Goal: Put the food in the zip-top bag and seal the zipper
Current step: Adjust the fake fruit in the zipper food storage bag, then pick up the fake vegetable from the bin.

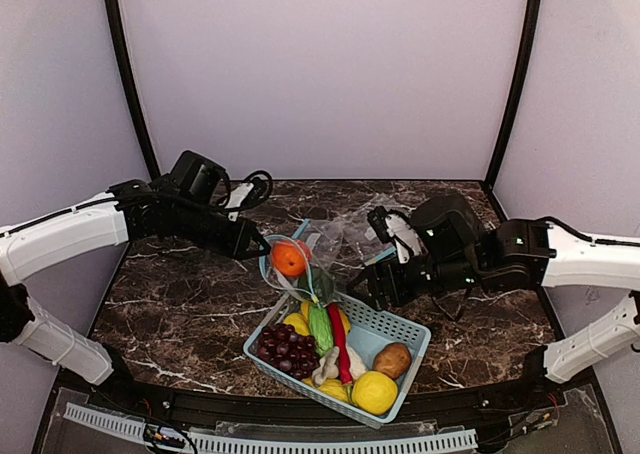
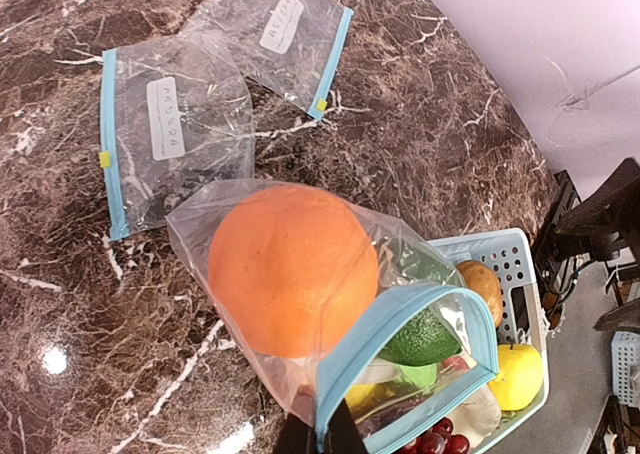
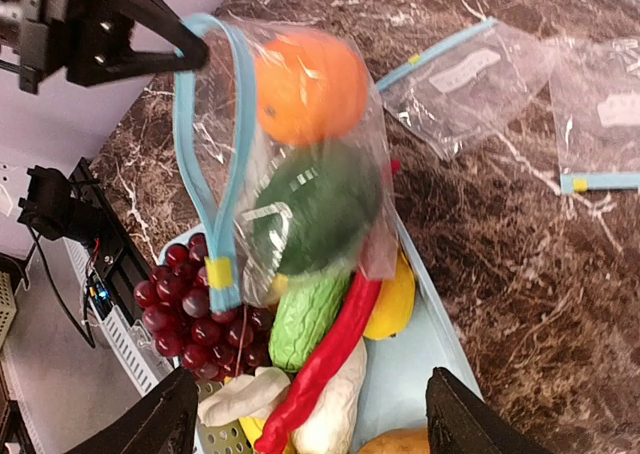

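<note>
1. Overhead, the zip-top bag (image 1: 300, 259) hangs from the left gripper (image 1: 255, 246) over the far left corner of the basket (image 1: 408, 326), which stands by the near edge of the table (image 1: 180, 314).
2. The left gripper is clamped tight on the bag's mouth edge, pinching the zipper (image 3: 185, 154).
3. The bag is clear and crinkled. Its light blue zipper gapes in a long loop, unsealed, with a small yellow tab (image 3: 218, 272) at one end.
4. Inside the bag sit the round orange (image 3: 310, 84), glossy and bright, and just below it the dark green avocado (image 3: 315, 209).
5. The light green bumpy gourd (image 3: 305, 319) lies in the basket between the purple grapes (image 3: 190, 314) and the long red chili (image 3: 330, 359), its upper end tucked under the bag.
6. The right gripper (image 1: 375, 286) hovers at the basket's far right side, fingers spread wide with nothing between them.
7. Two spare bags (image 2: 175, 124) lie flat towards the table's far edge.
</note>
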`<control>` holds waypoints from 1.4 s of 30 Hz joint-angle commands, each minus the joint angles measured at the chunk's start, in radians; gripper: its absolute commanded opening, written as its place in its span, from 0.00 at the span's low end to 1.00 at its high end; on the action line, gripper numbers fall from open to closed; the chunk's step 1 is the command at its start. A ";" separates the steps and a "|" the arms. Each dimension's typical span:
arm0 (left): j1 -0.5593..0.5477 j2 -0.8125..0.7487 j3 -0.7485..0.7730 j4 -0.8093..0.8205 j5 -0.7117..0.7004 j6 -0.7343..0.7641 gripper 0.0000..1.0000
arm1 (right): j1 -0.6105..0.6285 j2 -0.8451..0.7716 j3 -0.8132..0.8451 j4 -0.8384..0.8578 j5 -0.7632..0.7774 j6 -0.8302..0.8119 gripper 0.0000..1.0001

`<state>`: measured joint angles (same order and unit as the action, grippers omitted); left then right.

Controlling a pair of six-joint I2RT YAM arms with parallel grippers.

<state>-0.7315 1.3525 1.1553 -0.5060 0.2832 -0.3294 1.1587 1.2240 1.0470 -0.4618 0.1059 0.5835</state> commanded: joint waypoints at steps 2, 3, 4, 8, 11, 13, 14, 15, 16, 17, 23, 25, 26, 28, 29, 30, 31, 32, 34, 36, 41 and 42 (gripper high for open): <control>0.043 -0.096 -0.046 0.024 -0.054 -0.033 0.01 | 0.033 0.002 -0.098 0.024 -0.046 0.132 0.74; 0.050 -0.101 -0.055 0.024 -0.055 -0.037 0.01 | 0.041 0.016 -0.102 0.037 -0.047 0.146 0.73; 0.052 -0.110 -0.060 0.025 -0.057 -0.039 0.01 | 0.050 0.034 -0.101 0.050 -0.044 0.157 0.72; 0.059 -0.129 -0.080 0.017 -0.073 -0.044 0.01 | 0.084 0.153 -0.043 0.059 -0.020 0.171 0.66; 0.062 -0.140 -0.094 0.022 -0.071 -0.049 0.01 | 0.101 0.242 0.023 0.049 0.000 0.168 0.64; 0.064 -0.145 -0.098 0.019 -0.071 -0.049 0.01 | 0.104 0.290 0.056 0.042 0.011 0.176 0.63; 0.065 -0.148 -0.100 0.017 -0.072 -0.049 0.01 | 0.103 0.313 0.073 0.038 0.015 0.173 0.63; 0.066 -0.152 -0.102 0.015 -0.074 -0.049 0.01 | 0.105 0.332 0.092 0.033 0.019 0.170 0.62; 0.066 -0.155 -0.104 0.013 -0.075 -0.048 0.01 | 0.105 0.351 0.107 0.028 0.023 0.166 0.62; 0.067 -0.161 -0.108 0.013 -0.075 -0.049 0.01 | 0.105 0.367 0.122 0.024 0.026 0.162 0.62; 0.070 -0.167 -0.121 0.018 -0.062 -0.048 0.01 | 0.107 0.469 0.198 -0.012 0.054 0.164 0.56; 0.070 -0.165 -0.123 0.023 -0.053 -0.048 0.01 | 0.108 0.499 0.222 -0.044 0.088 0.179 0.53; 0.070 -0.164 -0.122 0.024 -0.052 -0.048 0.01 | 0.111 0.511 0.237 -0.067 0.109 0.186 0.53; 0.070 -0.162 -0.123 0.026 -0.049 -0.048 0.01 | 0.118 0.532 0.266 -0.100 0.162 0.192 0.53; 0.070 -0.162 -0.123 0.026 -0.049 -0.047 0.01 | 0.120 0.544 0.280 -0.119 0.177 0.196 0.53; 0.071 -0.162 -0.121 0.026 -0.050 -0.046 0.01 | 0.121 0.556 0.292 -0.131 0.183 0.199 0.54; 0.071 -0.161 -0.120 0.027 -0.050 -0.046 0.01 | 0.122 0.568 0.299 -0.138 0.184 0.201 0.54; 0.070 -0.162 -0.119 0.028 -0.049 -0.046 0.01 | 0.123 0.578 0.304 -0.141 0.182 0.204 0.55; 0.070 -0.160 -0.117 0.027 -0.045 -0.046 0.01 | 0.127 0.600 0.311 -0.147 0.184 0.211 0.56; 0.070 -0.159 -0.116 0.025 -0.045 -0.044 0.01 | 0.135 0.625 0.323 -0.173 0.207 0.226 0.56; 0.070 -0.160 -0.116 0.024 -0.044 -0.045 0.01 | 0.156 0.660 0.370 -0.226 0.278 0.242 0.56; 0.071 -0.160 -0.116 0.025 -0.043 -0.045 0.01 | 0.155 0.667 0.374 -0.225 0.278 0.241 0.56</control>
<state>-0.6693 1.2091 1.0466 -0.4870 0.2276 -0.3744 1.2984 1.8565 1.3930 -0.6254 0.3187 0.8009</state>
